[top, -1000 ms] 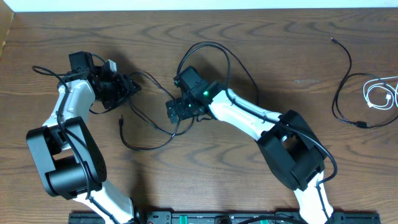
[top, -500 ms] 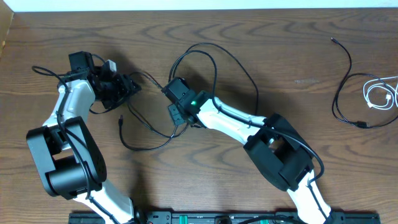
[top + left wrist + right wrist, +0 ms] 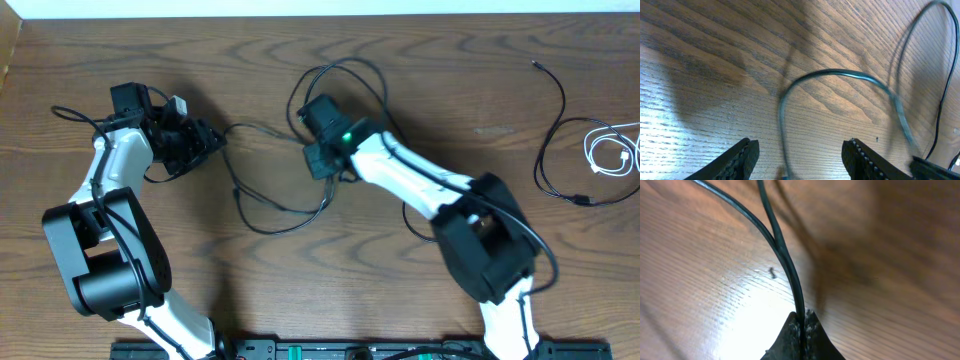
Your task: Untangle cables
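Black cable (image 3: 265,230) lies in loose loops on the wooden table (image 3: 300,290), strung between the two grippers. The right gripper (image 3: 318,162) is clamped tight on it. In the right wrist view its fingertips (image 3: 801,316) meet with no gap, and two strands of this cable (image 3: 785,260) rise side by side out of the pinch and part further from the tips. Overhead, one loop of the cable arches beyond the right gripper and another sags below it, curving back toward the left arm.

The left gripper (image 3: 205,138) stands with its jaws apart. In the left wrist view its two ribbed fingers (image 3: 742,156) sit well apart at the bottom edge, and a blurred arc of the same cable (image 3: 840,74) curves in front of them. One strand drops down into the gap between the fingers. Whether it touches either finger cannot be told.

A second black cable (image 3: 545,148) lies well apart from both grippers, off past the right arm, with a small plug at each end. A white cable (image 3: 598,163) is coiled just beside it at the table's edge.
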`<state>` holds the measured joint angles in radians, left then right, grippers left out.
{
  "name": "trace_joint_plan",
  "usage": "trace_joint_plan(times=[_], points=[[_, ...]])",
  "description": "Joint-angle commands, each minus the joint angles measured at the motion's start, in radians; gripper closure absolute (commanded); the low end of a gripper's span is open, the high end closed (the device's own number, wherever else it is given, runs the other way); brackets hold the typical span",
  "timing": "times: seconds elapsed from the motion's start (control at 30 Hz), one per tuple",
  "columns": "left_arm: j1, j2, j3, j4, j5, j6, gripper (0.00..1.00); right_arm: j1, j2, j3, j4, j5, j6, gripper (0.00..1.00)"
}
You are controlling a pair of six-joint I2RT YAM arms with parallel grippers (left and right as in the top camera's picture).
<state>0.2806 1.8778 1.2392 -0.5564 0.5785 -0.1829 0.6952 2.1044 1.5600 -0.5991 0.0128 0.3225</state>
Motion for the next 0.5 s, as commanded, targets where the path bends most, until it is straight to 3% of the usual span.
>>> trace_joint_plan(times=[0.0, 0.47], points=[[0.004, 0.011, 0.006, 0.001, 0.013, -0.002, 0.41, -0.012, -0.068, -0.001, -0.049, -0.016, -0.067, 0.99], [0.004, 0.011, 0.006, 0.000, 0.013, -0.002, 0.40, -0.056, -0.062, -0.001, -0.181, 0.088, -0.137, 0.99]])
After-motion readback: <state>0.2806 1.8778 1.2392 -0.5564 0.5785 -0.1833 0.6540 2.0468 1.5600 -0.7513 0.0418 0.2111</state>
